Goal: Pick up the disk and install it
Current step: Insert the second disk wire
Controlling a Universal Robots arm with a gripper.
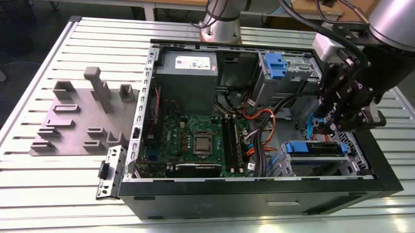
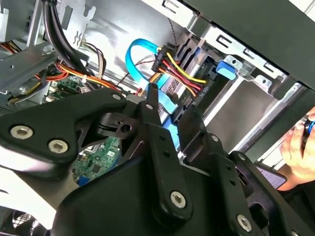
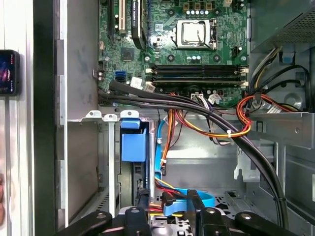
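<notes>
Bright overhead light floods the slatted metal table (image 1: 39, 97) in the exterior view, glaring white along its near slats, while the open computer case (image 1: 259, 194) stays darker inside, its black front panel in shade. The grey fixture plate (image 1: 77, 121) casts short, soft shadows. The arm (image 1: 395, 19) at the frame's upper corner is softly out of focus. In the second wrist view, the black gripper (image 2: 167, 108) looms dark, and a hand (image 2: 300, 147) at the edge is blurred. The first wrist view is evenly lit, the motherboard (image 3: 197, 44) crisp.
</notes>
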